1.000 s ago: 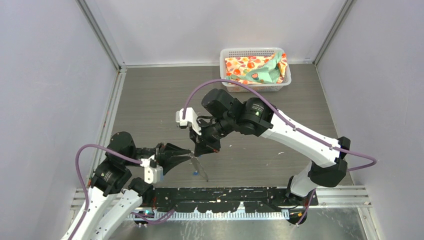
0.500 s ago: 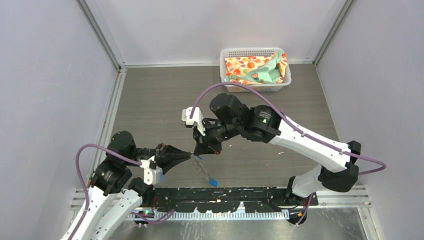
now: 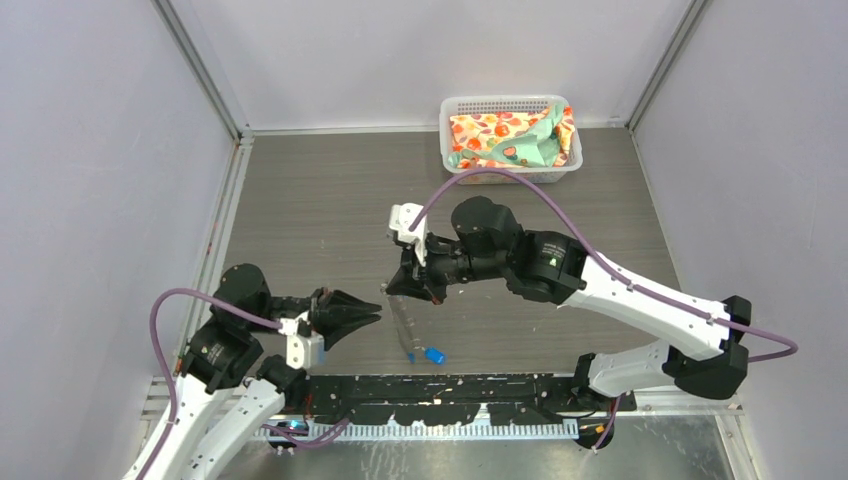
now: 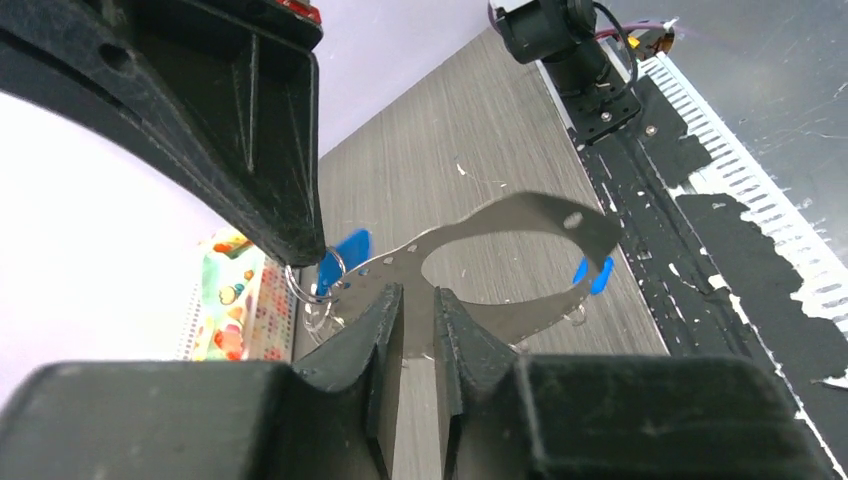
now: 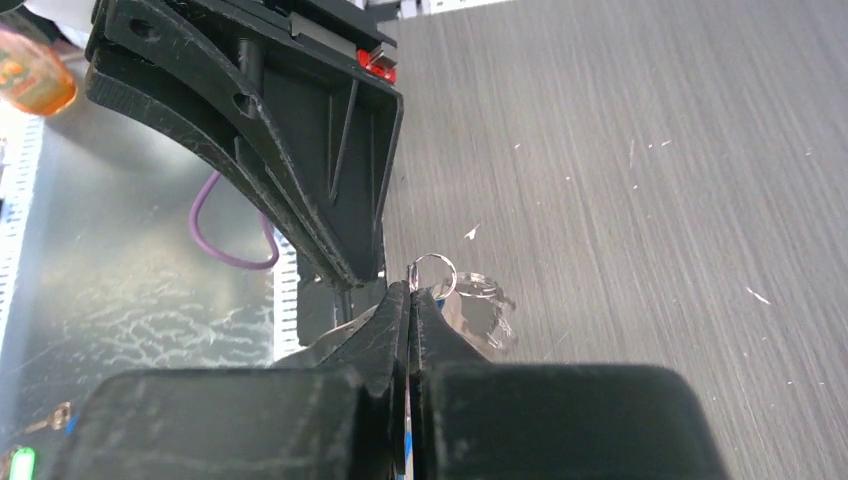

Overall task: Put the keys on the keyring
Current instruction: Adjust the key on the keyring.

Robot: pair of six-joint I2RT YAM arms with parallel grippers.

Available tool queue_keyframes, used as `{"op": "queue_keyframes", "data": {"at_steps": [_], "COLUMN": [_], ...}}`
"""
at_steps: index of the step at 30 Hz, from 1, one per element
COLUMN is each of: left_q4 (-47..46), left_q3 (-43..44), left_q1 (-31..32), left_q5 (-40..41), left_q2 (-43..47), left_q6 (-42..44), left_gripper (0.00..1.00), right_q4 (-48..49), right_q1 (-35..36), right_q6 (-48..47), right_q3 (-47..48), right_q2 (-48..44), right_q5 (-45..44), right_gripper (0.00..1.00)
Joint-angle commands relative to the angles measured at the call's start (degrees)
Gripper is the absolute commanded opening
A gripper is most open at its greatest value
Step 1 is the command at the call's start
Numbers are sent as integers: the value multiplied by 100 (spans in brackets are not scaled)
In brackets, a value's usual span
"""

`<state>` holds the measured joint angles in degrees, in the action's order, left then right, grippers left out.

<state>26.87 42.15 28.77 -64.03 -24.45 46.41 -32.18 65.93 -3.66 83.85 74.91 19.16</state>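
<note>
The keyring (image 3: 399, 322), a thin silvery loop, hangs from my right gripper (image 3: 391, 291), which is shut on its top end. Two blue-headed keys dangle at the loop's bottom, well above the table. In the left wrist view the keyring (image 4: 520, 215) is a flat perforated band, with one blue key (image 4: 345, 255) on a small wire ring at the right fingertip and another key (image 4: 595, 272) at the far side. My left gripper (image 3: 377, 317) points at the loop from the left, jaws narrowly apart. The band shows beyond its tips (image 4: 418, 300), not between them.
A white basket (image 3: 505, 100) with patterned cloth stands at the back right. A black strip (image 3: 450, 386) runs along the table's near edge by the arm bases. Grey walls close in left, right and back.
My right arm has moved right and carried the keyring off the left fingertips. One bottom blue key has swung rightward. The left jaws have narrowed and the left arm has stayed put.
</note>
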Motion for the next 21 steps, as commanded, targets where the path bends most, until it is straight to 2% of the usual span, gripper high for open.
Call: {"op": "queue_keyframes", "data": {"at_steps": [1, 7, 9, 14, 18, 21], "left_q4": [-448, -1145, -1197, -1197, -431, -53], "left_q3": [300, 666, 782, 889, 1199, 1358], "left_q1": [16, 16, 21, 14, 16, 15], "left_q5": [294, 1316, 1354, 656, 96, 162], "left_q2": [-38, -335, -390, -521, -886, -1105], "left_q6": [-977, -3347, -3823, -4018, -3663, -3362], "left_gripper": [21, 34, 38, 34, 32, 31], "right_q4": [1309, 1941, 2052, 2411, 2603, 2619], "right_q1": [24, 97, 117, 152, 182, 206], "right_q6": [254, 295, 263, 179, 114, 71], "right_q3": [-432, -992, -1129, -1471, -1588, -1583], "right_q2": [-505, -798, -907, -1144, -1213, -1168], "right_q5": [-331, -404, -472, -591, -665, -559], "right_gripper": [1, 1, 1, 1, 1, 1]}}
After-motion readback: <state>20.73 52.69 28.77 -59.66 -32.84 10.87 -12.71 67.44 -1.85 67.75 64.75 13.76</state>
